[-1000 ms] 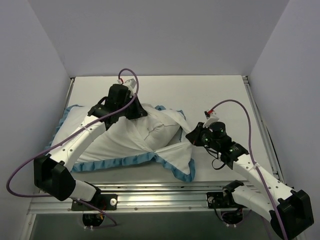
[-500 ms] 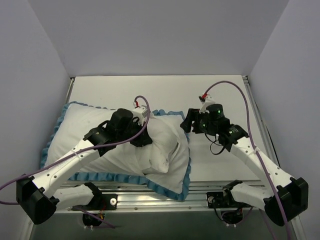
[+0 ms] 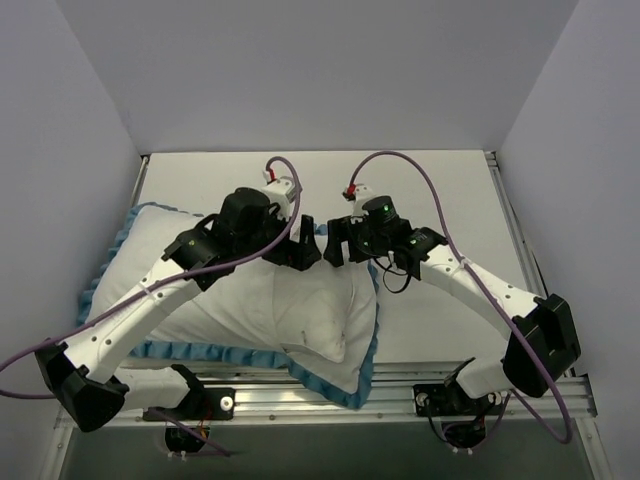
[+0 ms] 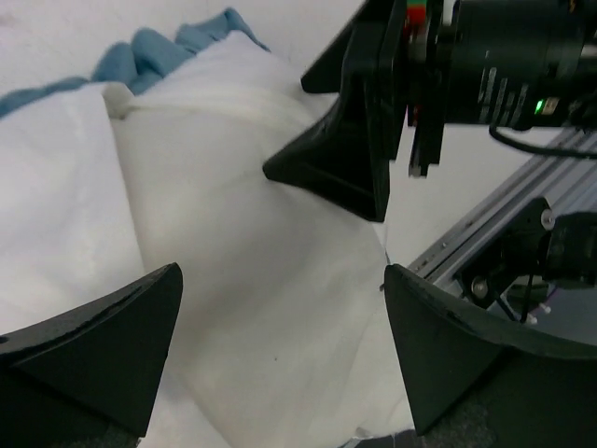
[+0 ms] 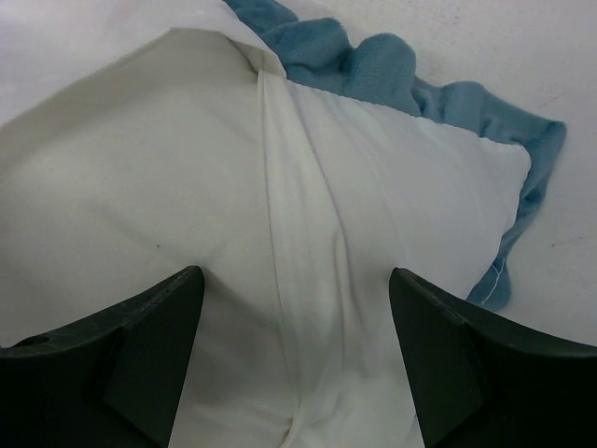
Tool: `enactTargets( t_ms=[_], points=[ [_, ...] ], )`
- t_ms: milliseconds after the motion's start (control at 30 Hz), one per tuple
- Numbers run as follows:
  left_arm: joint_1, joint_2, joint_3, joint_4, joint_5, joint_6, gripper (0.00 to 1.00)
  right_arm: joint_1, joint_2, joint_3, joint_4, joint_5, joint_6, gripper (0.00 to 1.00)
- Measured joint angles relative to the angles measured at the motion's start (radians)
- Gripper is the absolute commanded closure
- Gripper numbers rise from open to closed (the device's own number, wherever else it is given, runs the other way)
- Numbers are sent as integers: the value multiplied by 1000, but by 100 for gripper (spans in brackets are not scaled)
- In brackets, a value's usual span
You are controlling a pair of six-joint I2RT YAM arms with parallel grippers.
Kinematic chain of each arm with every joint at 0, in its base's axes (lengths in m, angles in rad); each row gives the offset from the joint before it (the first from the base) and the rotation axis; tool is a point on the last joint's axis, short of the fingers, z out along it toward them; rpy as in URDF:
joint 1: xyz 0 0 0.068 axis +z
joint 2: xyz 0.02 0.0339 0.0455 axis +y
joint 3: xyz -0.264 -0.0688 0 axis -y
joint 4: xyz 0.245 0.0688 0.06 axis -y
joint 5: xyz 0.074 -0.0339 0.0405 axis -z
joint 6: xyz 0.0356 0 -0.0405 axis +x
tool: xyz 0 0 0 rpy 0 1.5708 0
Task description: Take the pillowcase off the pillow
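The pillowcase (image 3: 240, 310) lies white side up on the left half of the table, its blue ruffled trim (image 3: 200, 355) showing round the edges. The pillow is inside it and shows only as a plump bulge (image 3: 325, 300). Both grippers hang over the far right corner, facing each other. My left gripper (image 3: 304, 250) (image 4: 283, 280) is open above the white fabric, holding nothing. My right gripper (image 3: 336, 248) (image 5: 297, 273) is open too, straddling a folded white band (image 5: 294, 233) of the cover without touching it. Both of its black fingers (image 4: 336, 168) show in the left wrist view.
Bare white table (image 3: 450, 200) extends to the right and behind the pillow. An aluminium rail (image 3: 330, 385) with the arm bases runs along the near edge. Grey walls close in on three sides. Purple cables (image 3: 400, 160) arc over both arms.
Both grippers have opened and let go of the fabric, which has settled flat. The right arm has swung left to the pillow's far right corner, and the left gripper has moved to meet it.
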State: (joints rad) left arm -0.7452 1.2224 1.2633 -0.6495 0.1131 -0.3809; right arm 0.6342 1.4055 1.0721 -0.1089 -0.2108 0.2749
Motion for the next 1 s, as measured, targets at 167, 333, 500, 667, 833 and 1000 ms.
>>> enactTargets(
  t_ms=[167, 333, 500, 667, 833, 1000],
  points=[
    [0, 119, 159, 2, -87, -4, 2, -1, 4, -16, 41, 16, 0, 25],
    [0, 249, 192, 21, -128, -37, 0, -25, 15, -48, 79, 36, 5, 28],
    [-6, 342, 145, 49, -132, -85, 0, -84, 33, -98, 127, 39, 14, 38],
    [-19, 345, 107, 69, -135, -105, 0, -159, 39, -163, 167, 37, 38, 49],
    [-43, 350, 126, 74, -143, -83, 0, -167, 82, -170, 192, 37, 60, 67],
    [-78, 403, 219, 70, -161, -43, 0, -167, 98, -201, 245, 29, 105, 79]
  ],
)
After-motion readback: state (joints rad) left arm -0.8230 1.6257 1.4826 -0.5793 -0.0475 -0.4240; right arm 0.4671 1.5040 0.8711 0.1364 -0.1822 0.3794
